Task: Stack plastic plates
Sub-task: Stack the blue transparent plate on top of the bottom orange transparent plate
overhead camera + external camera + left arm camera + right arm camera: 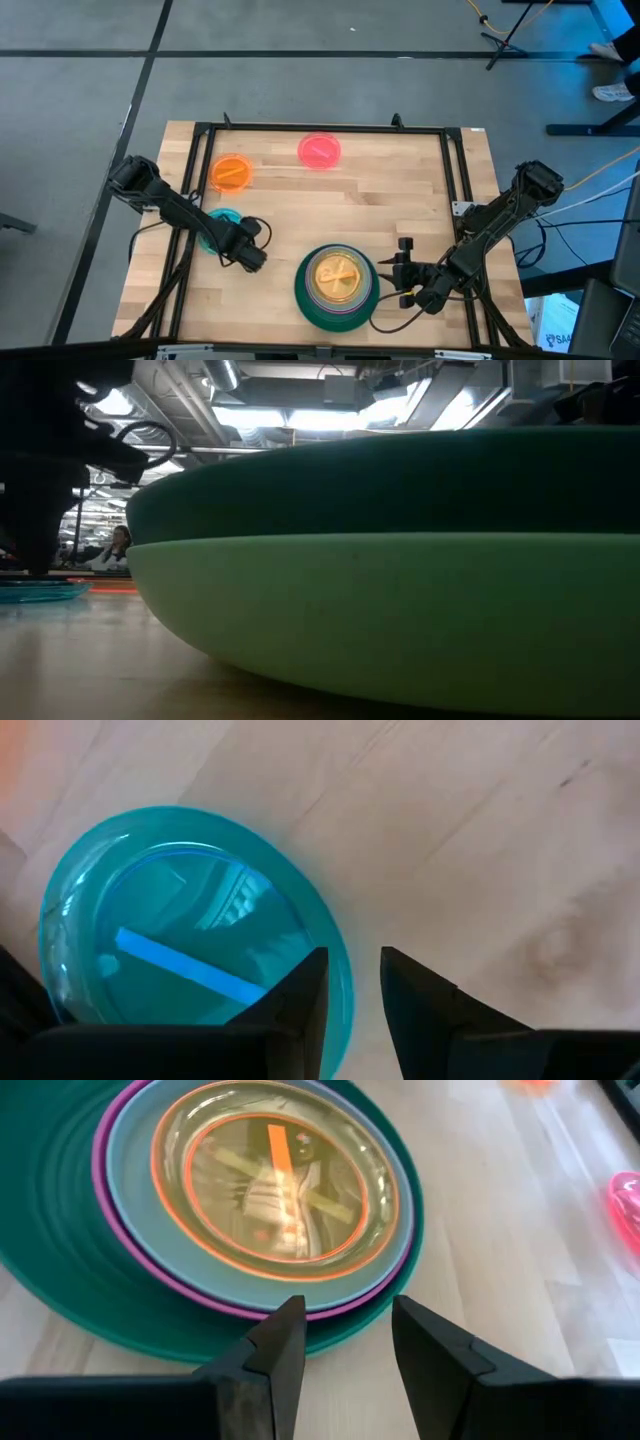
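Note:
A stack of plates [338, 285] stands near the table's near edge. In the low view its mint bottom plate [400, 630] carries a dark green one [400, 480]. Above those lie magenta [250, 1312], grey-blue [130, 1200] and a translucent orange plate [270, 1180]. A teal plate [226, 216] lies flat on the table's left side, a second orange plate [231, 172] and a pink-red plate [319, 150] farther back. My left gripper [355, 980] is open, its fingers on either side of the teal plate's [190, 940] rim. My right gripper [348, 1330] is open, just right of the stack, touching nothing. My left gripper comes down from above at the teal plate's rim [345, 995] on its near right side, one finger [300, 995] over the plate's inside, the other [420, 1005] outside it. Whether either finger touches the rim I cannot tell. The plate lies flat on the table.
A black frame rail [320, 128] runs around the wooden top, with brackets at its right edge [460, 208]. Cables trail from both arms. Bare wood [350, 205] lies between the stack and the far plates. A person [118, 545] sits far behind the table.

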{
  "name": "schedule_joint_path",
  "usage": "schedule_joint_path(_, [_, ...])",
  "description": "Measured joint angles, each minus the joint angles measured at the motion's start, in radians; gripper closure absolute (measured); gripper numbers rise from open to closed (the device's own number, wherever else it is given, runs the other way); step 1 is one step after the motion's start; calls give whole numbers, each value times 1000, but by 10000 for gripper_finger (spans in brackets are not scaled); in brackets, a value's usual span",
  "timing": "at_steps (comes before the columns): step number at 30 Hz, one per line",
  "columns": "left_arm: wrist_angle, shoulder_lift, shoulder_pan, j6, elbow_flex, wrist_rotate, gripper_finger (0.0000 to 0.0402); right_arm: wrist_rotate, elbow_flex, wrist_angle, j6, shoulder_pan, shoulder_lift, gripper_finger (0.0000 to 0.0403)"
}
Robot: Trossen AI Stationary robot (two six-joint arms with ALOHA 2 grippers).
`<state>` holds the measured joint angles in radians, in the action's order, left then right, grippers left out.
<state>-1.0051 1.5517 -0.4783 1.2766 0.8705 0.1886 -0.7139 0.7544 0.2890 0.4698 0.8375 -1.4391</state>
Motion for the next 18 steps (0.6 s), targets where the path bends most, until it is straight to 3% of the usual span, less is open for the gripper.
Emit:
schedule_joint_path(10, [124,0,7,-30,-79,-9,314,-4,0,0,6,0,0,260])
schedule_joint_path(18, [128,0,8,-24,-126,-1,314,-5,0,-1,8,0,0,260])
